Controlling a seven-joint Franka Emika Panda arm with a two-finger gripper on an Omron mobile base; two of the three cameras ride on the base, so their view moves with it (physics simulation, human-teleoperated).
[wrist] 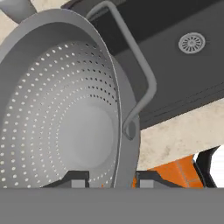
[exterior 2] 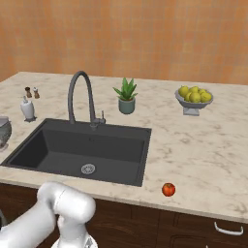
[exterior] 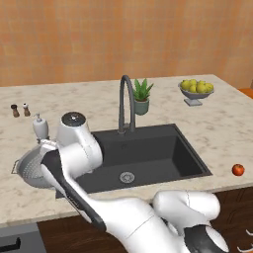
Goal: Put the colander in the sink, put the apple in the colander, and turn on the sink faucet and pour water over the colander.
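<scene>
Left base view: reaching down at the colander (exterior: 30, 169) on the surface, left of the sink (exterior: 148, 153). Right base view: apple (exterior 2: 168, 189) sitting near the front edge, faucet (exterior 2: 80, 97) waiting. Hand view: jaws straddling the colander rim, one finger (wrist: 73, 178) inside; closure hard to judge. Gripping squarely before lifting advisable.

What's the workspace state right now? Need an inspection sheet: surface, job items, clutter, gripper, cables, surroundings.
Surface: beige marbled counter, no spills seen.
Colander: at the counter edge left of the sink, not in the basin.
Apple: on the counter right of the sink, near the front edge.
Sink faucet: behind the basin, no water seen.
Clutter: soap dispenser, two shakers, potted plant, fruit bowl.
Gripper: fingertips straddle the colander's rim; grip cannot be confirmed.
Cables: nothing seen.
Surroundings: orange wall, dark cabinets.
</scene>
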